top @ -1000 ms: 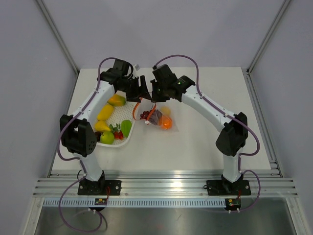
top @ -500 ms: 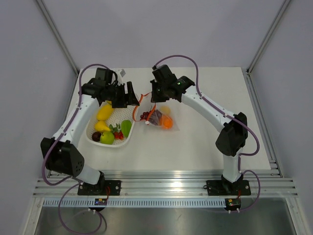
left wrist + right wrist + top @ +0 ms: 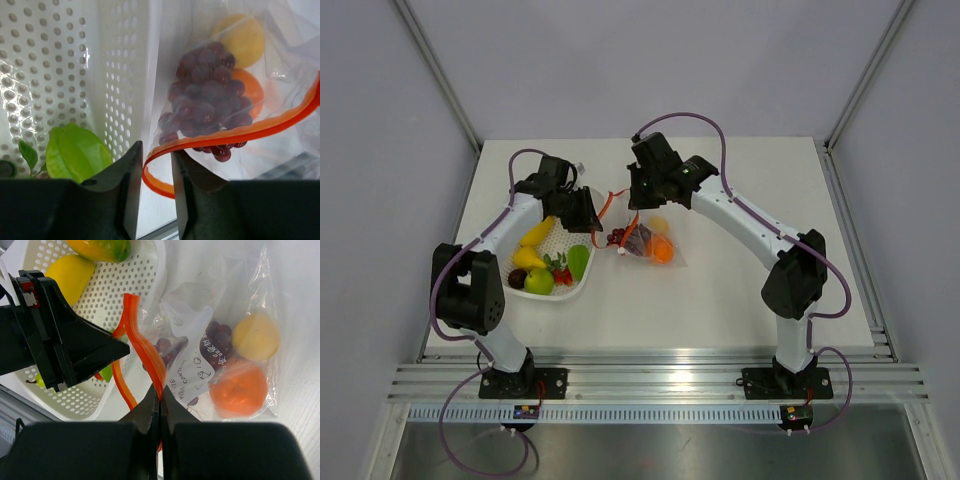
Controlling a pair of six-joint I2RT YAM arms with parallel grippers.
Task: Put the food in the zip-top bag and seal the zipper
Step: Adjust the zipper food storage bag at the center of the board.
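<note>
Pinching thin red-orange zipper (image 3: 145, 347) of crinkly clear zip-top bag (image 3: 200, 315), right claw (image 3: 160, 392) clamped; left claw (image 3: 156, 152) narrow around its curl

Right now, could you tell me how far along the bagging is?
Done: grapes, an orange and a yellow fruit sit in the zip-top bag.
In hand: right gripper pinches the zipper; left gripper straddles its end, jaws apart.
Left: basket holds a mango and green apple; zipper unsealed.

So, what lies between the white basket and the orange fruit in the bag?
Dark grapes inside the zip-top bag, and the raised zipper closer to the basket. The right wrist view shows it.
</note>
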